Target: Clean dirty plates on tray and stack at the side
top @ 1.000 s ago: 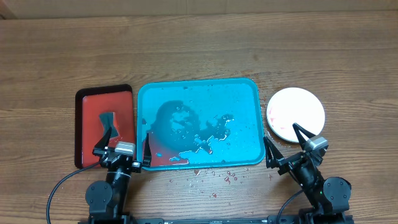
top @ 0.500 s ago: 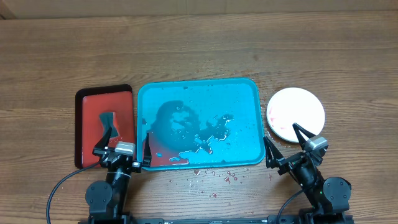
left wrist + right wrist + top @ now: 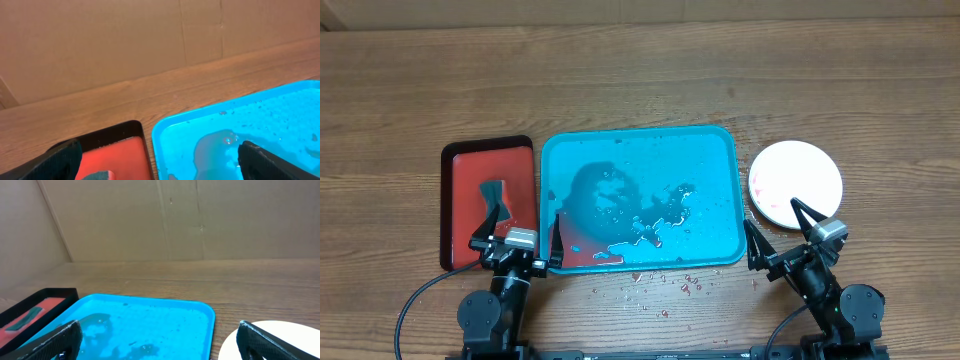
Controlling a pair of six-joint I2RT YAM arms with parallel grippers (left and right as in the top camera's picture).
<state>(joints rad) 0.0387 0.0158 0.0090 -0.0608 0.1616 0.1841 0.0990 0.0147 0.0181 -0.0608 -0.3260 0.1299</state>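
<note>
You are looking at a brown wooden table. Behind it stands a plain brown cardboard wall.

On the left lies a small red tray with a dark rim. A small dark thing lies on it, too blurry to name.

Your left gripper sits at the near edge of the table. Its fingers are spread wide apart and there is nothing between them. The left fingertip hangs over the red tray. The other one hangs over the near left corner of the blue tray. They do not touch anything.

In the middle lies the big blue tray. It has no plates on it. It is wet, with puddles and drops of water. Some red sauce sits in its near left corner. Small red spots are on the table just in front of it.

On the right, just beside the blue tray, are the plates. You see a white one on top, with a faint red smear near its left edge. You cannot tell how many lie under it.

Your right gripper is also spread wide and holds nothing. Its left fingertip is near the blue tray's near right corner. Its right fingertip is over the near edge of the white plate.
</note>
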